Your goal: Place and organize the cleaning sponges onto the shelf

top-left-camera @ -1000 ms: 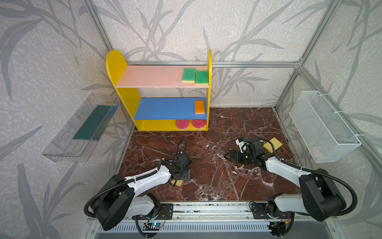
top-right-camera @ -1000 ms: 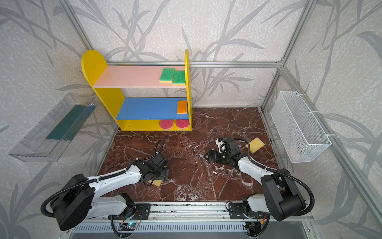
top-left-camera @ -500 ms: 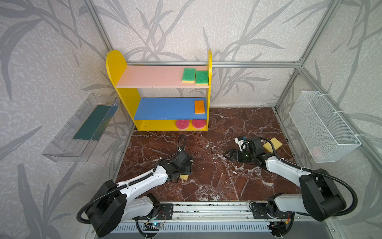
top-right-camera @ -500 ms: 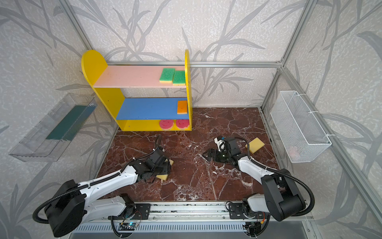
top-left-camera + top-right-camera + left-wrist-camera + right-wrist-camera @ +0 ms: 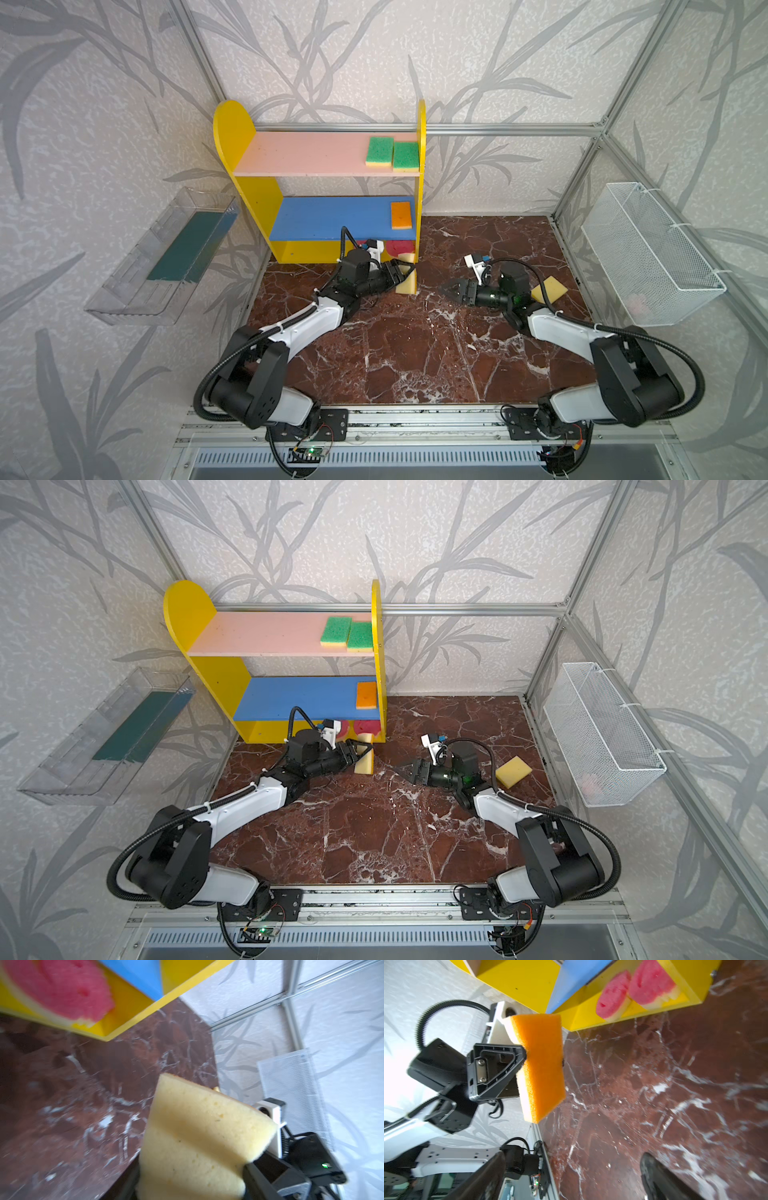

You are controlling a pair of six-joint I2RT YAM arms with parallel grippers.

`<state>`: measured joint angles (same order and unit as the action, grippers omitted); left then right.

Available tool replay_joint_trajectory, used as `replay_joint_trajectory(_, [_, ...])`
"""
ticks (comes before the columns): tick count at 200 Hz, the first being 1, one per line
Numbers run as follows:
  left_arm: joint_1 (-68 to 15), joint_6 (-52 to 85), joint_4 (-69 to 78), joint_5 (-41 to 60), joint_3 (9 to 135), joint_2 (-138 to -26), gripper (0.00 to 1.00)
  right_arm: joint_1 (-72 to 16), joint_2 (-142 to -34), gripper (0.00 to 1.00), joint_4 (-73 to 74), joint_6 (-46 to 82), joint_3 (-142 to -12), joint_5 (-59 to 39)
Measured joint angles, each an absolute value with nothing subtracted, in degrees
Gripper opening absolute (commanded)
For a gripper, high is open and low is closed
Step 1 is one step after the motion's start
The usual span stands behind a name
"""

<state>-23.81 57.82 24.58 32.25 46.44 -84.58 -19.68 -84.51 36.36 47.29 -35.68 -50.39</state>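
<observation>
My left gripper (image 5: 401, 271) (image 5: 358, 752) is shut on a yellow sponge (image 5: 407, 282) (image 5: 199, 1136) with an orange scrub face (image 5: 542, 1064), held on edge above the floor just in front of the shelf (image 5: 245, 124) (image 5: 183, 604). On the shelf, two green sponges (image 5: 379, 151) (image 5: 406, 156) lie on the pink board and an orange one (image 5: 401, 215) on the blue board. Pink round sponges (image 5: 612, 1001) (image 5: 652, 987) stand on the yellow base. Right gripper (image 5: 451, 287) (image 5: 571, 1178) hovers open and empty, pointing at the held sponge. Another yellow sponge (image 5: 549, 289) (image 5: 513, 771) lies behind it.
A clear plastic tray (image 5: 166, 257) hangs on the left wall. A white wire basket (image 5: 648, 253) hangs on the right wall with something pink (image 5: 636, 305) in its bottom. The floor is dark red marble (image 5: 407, 353).
My left gripper has closed on the sponge at the front of the floor and carried it up and back to the shelf's right front corner. The right arm has risen and shifted a little.
</observation>
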Motion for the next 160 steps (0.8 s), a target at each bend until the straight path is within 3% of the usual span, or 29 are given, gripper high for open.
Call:
replay_joint_trajectory(17, [-22.5, 62.4, 31.6, 35.1, 48.0, -87.7, 0.61, -19.8, -88.3, 1.0, 43.8, 51.6, -37.3, -52.4])
replay_joint_trajectory(42, [-21.7, 65.1, 35.3, 36.3, 50.7, -89.5, 0.61, -20.6, -90.4, 0.92, 46.1, 53.1, -40.9, -53.0])
replay_joint_trajectory(77, [-21.6, 65.3, 35.8, 35.9, 53.5, -89.5, 0.61, -24.7, -86.3, 0.88, 33.4, 42.7, -47.7, -47.0])
replay_joint_trajectory(115, [-21.6, 65.4, 35.4, 35.4, 53.5, -89.5, 0.61, -28.5, -83.5, 0.67, 25.6, 34.2, -52.4, -41.6])
replay_joint_trajectory(160, [-21.7, 65.5, 35.2, 34.5, 53.5, -89.5, 0.6, -29.0, -85.1, 0.67, 20.3, 31.3, -54.2, -37.6])
